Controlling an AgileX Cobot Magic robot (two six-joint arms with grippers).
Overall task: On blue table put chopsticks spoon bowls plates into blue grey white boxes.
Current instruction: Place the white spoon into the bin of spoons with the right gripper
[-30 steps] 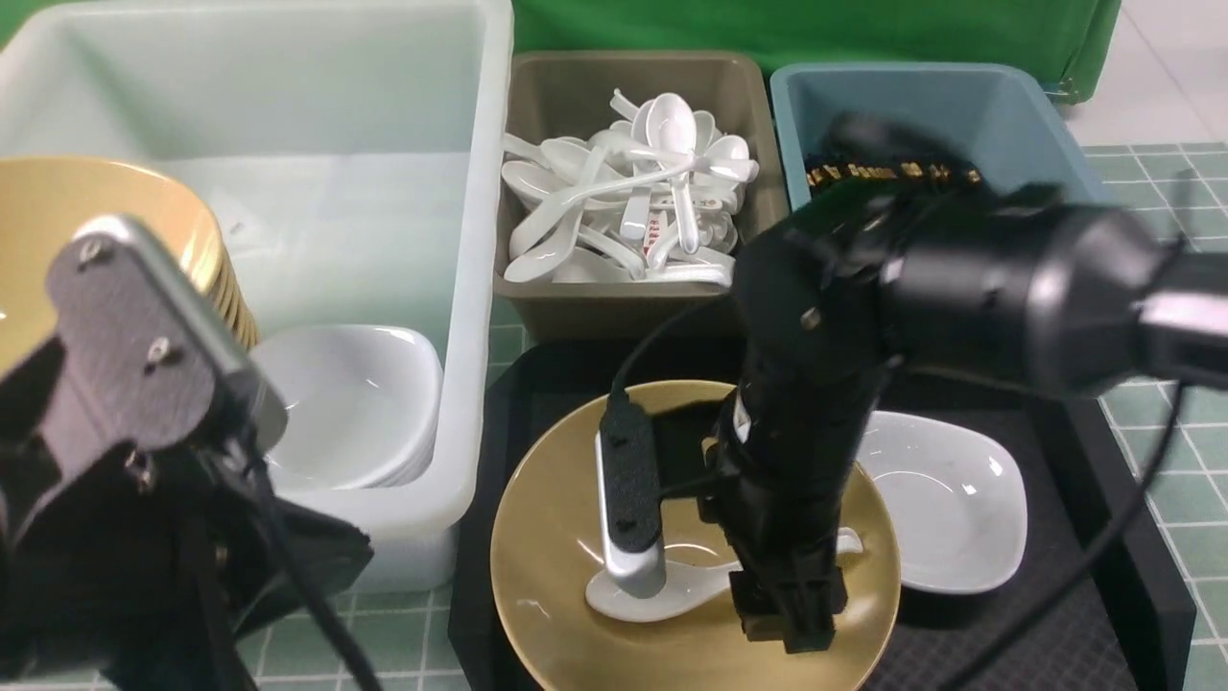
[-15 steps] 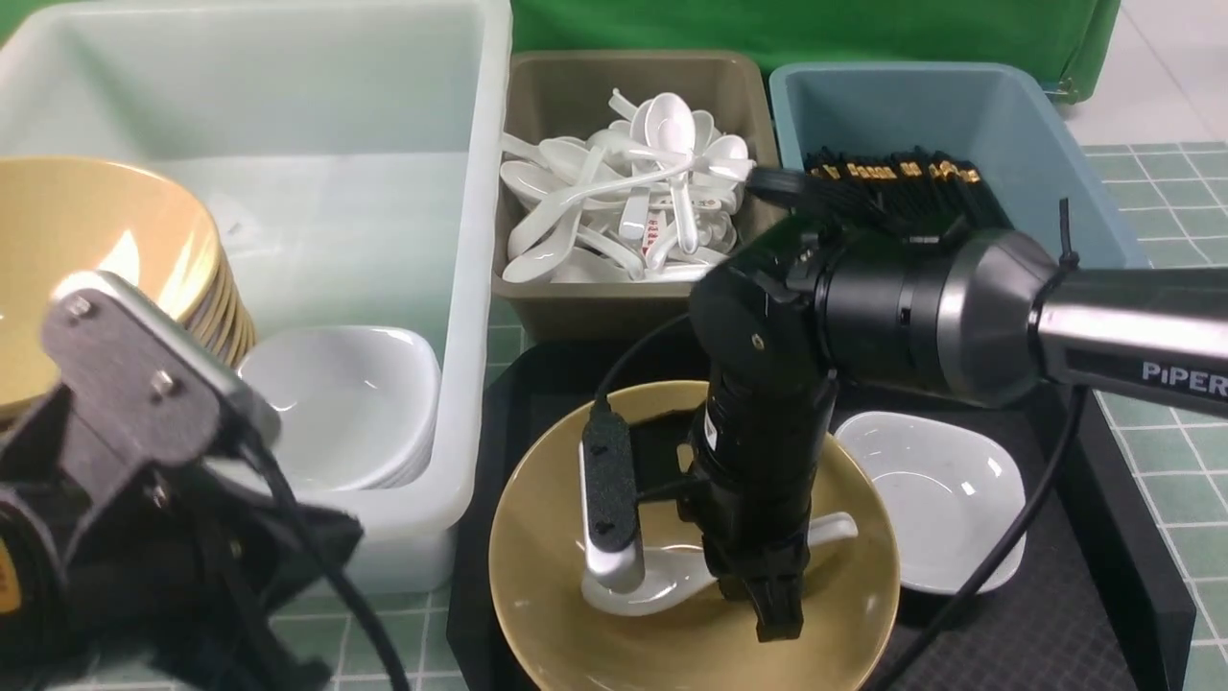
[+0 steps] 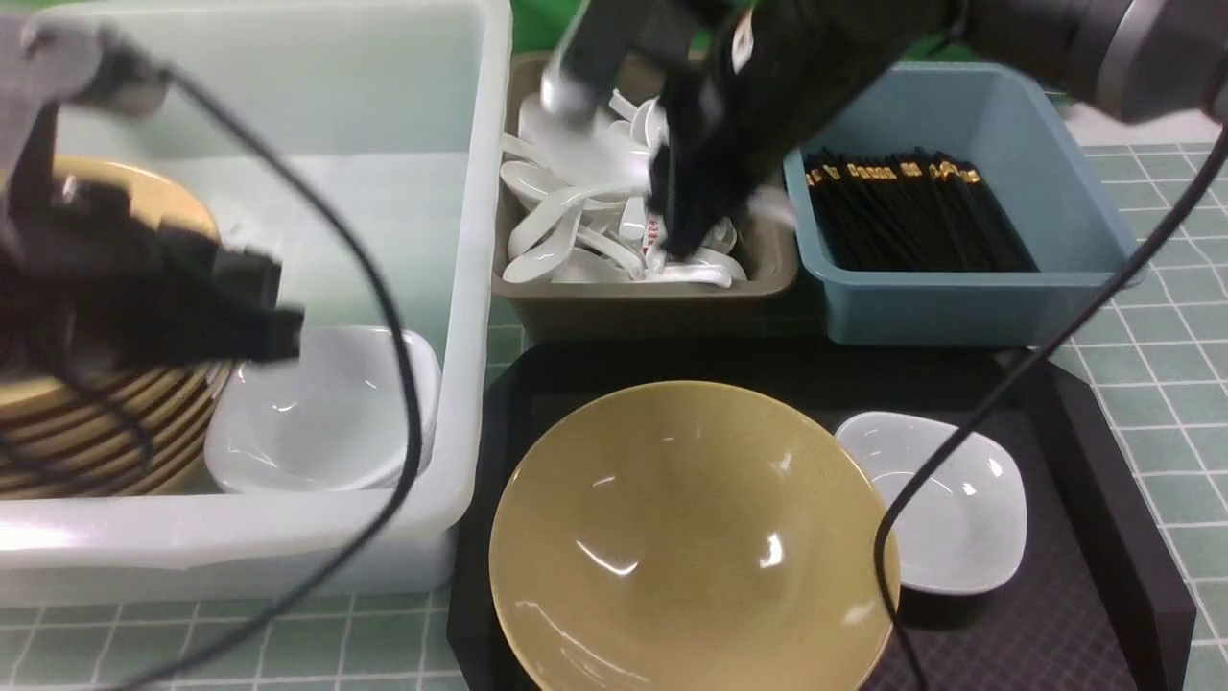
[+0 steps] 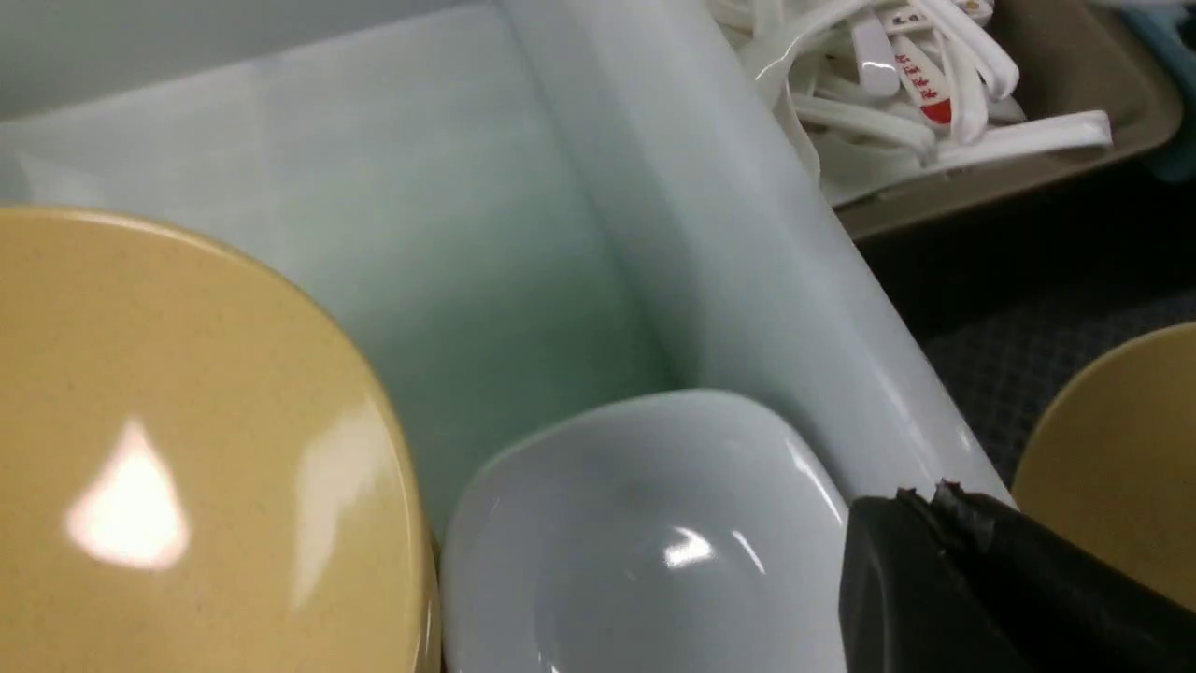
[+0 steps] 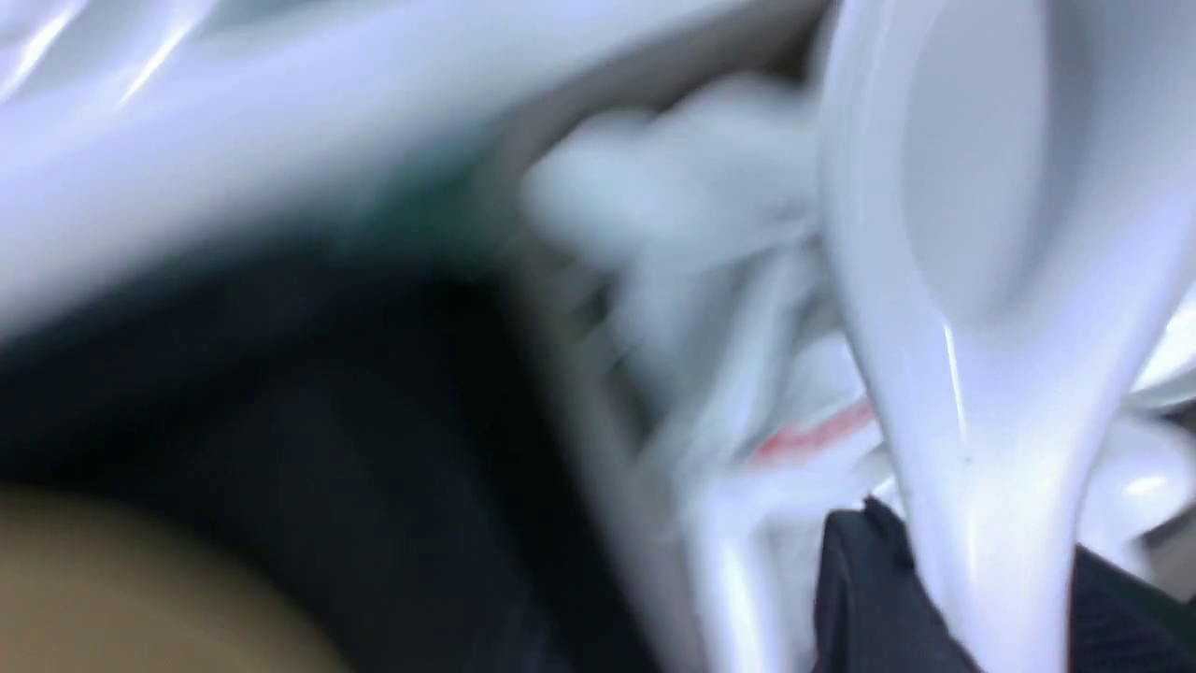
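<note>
pinching spoon (image 5: pixel 990 280), seemingly: right gripper (image 5: pixel 981 608)

The blue table (image 3: pixel 1166 384) carried a pale teal-green cloth with a grid of thin white lines. The tray (image 3: pixel 1055 614) was black with a fine textured pattern. The bowl (image 3: pixel 691 537) was mustard-tan and the plate (image 3: pixel 969 528) glossy white. The white box (image 3: pixel 480 288) was translucent, the grey box (image 3: pixel 652 307) olive, the blue box (image 3: pixel 959 307) dusty. The chopsticks (image 3: pixel 911 216) were black with gold markings. The spoon (image 5: pixel 981 280) was glossy white.

Front camera overlooks everything; close wrist cameras share the spoon pile (image 3: pixel 576 245).
</note>
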